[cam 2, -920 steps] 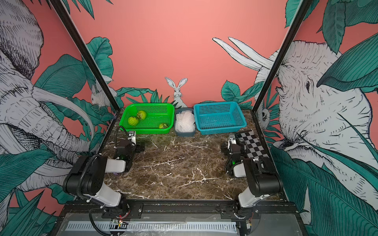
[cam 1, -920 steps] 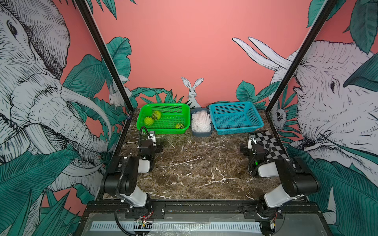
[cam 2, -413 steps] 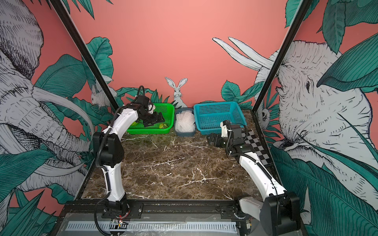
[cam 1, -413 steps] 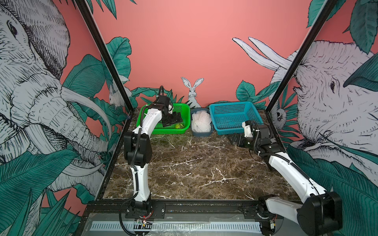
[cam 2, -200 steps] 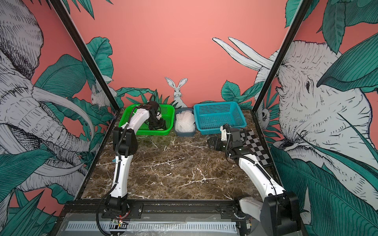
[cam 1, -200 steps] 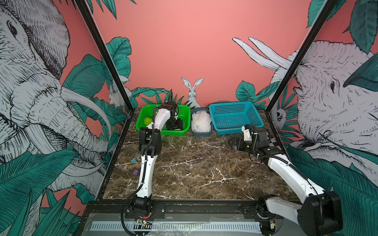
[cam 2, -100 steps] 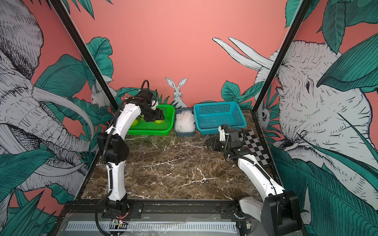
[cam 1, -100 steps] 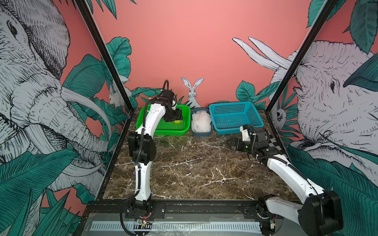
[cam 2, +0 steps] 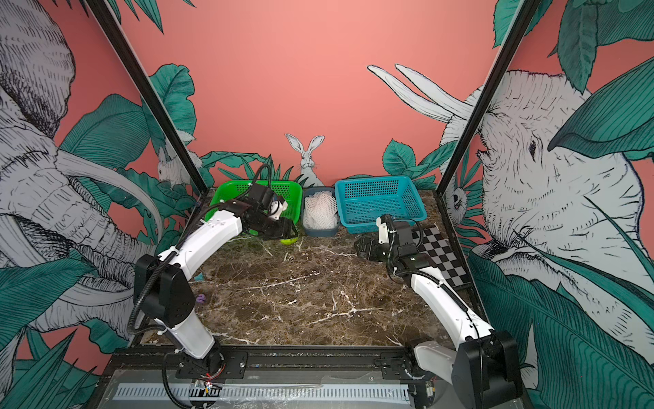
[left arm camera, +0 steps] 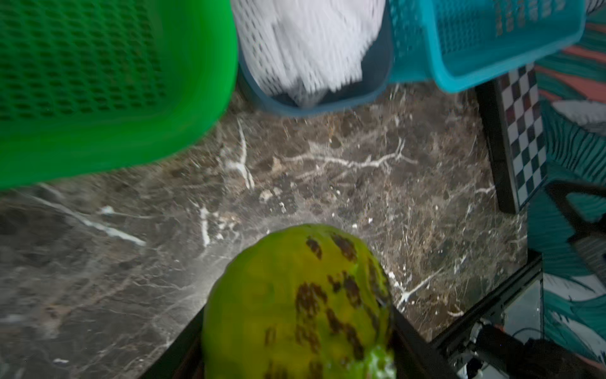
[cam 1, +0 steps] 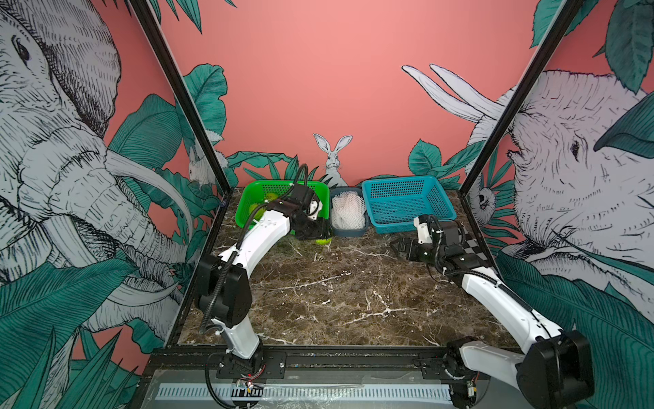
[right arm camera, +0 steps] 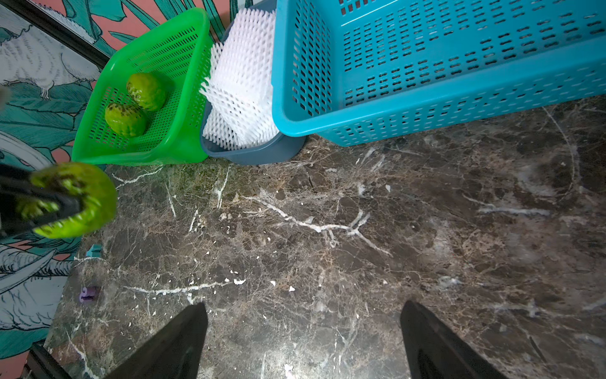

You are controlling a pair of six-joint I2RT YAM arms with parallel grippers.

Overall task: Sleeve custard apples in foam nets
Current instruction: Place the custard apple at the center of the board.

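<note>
Left wrist view: the left fingers (left arm camera: 408,341) are clamped on a custard apple (left arm camera: 295,311), lifted out of the green basket (left arm camera: 98,137) a moment ago and now over the counter (left arm camera: 328,180). The right fingers (right arm camera: 177,341) gape empty and the foam nets (right arm camera: 242,98) lie untouched, so sleeving comes next.

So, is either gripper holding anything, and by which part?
The left gripper clamps one custard apple across its sides; the right gripper is open and empty.

Gripped just in front of the green basket (right arm camera: 137,158): one bumpy yellow-green custard apple (left arm camera: 295,305), dark-patched. Lying side by side inside it: two more custard apples (right arm camera: 146,90) (right arm camera: 125,119). Packed into the grey tub (right arm camera: 262,155): white foam nets (right arm camera: 242,92).
</note>
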